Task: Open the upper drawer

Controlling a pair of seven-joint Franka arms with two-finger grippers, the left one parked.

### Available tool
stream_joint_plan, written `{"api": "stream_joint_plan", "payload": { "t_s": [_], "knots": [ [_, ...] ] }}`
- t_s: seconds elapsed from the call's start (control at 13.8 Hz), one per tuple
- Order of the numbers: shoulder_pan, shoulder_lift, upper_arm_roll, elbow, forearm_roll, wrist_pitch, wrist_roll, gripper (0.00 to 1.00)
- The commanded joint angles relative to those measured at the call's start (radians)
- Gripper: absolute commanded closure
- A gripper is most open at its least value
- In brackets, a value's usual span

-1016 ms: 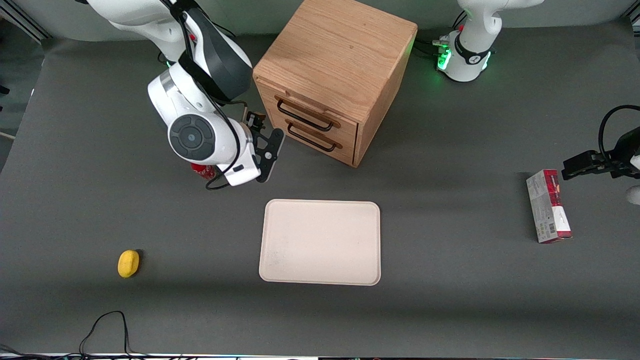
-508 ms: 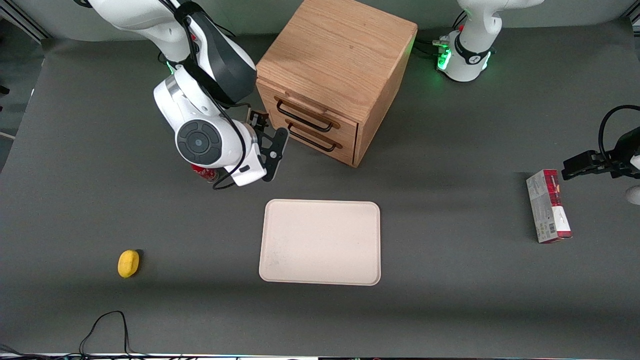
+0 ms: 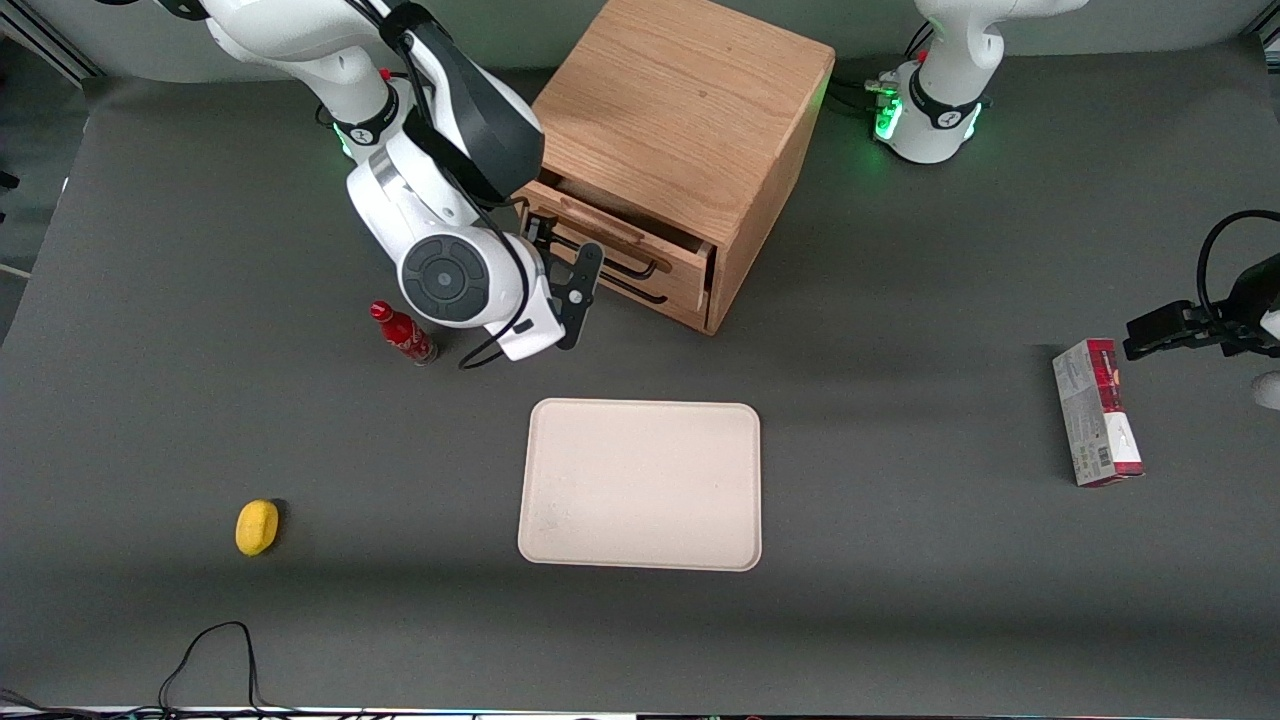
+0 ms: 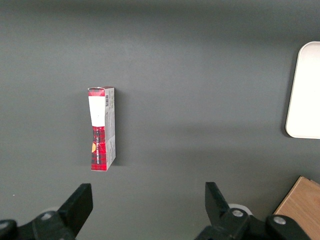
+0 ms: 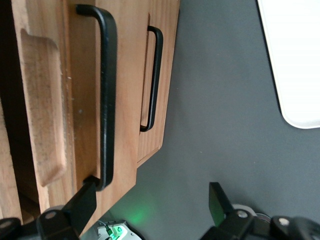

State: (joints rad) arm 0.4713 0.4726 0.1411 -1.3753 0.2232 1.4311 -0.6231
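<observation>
The oak cabinet (image 3: 690, 110) stands at the back of the table. Its upper drawer (image 3: 678, 262) is pulled out a little, leaving a dark gap under the cabinet top. My right gripper (image 3: 562, 264) hangs open in front of the drawer's end nearest the working arm. In the right wrist view the gripper (image 5: 150, 202) is spread wide, and one of its fingers (image 5: 82, 202) touches the end of the upper drawer's black bar handle (image 5: 108, 95). Nothing is clamped between the fingers. The lower drawer's handle (image 5: 155, 75) shows beside it, with that drawer flush.
A cream tray (image 3: 640, 485) lies nearer the front camera than the cabinet. A small red bottle (image 3: 403, 335) stands by the arm's wrist. A yellow object (image 3: 257, 526) lies toward the working arm's end. A red and white box (image 3: 1095, 412) lies toward the parked arm's end.
The gripper has moved in to the upper drawer's handle and the drawer has slid out a little. The red bottle, earlier half covered by the wrist, now shows fully.
</observation>
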Motion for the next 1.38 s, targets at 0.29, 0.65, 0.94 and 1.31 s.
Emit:
{"api": "stream_joint_plan", "payload": {
  "t_s": [0.29, 0.65, 0.94, 1.31],
  "knots": [
    [0.062, 0.034, -0.006, 0.025, 0.022, -0.006, 0.014, 0.00],
    [0.079, 0.038, -0.006, 0.022, 0.022, 0.012, 0.028, 0.00],
    [0.092, 0.043, -0.006, 0.016, 0.021, 0.046, 0.026, 0.00],
    [0.110, 0.063, -0.008, 0.013, 0.019, 0.097, 0.026, 0.00]
  ]
}}
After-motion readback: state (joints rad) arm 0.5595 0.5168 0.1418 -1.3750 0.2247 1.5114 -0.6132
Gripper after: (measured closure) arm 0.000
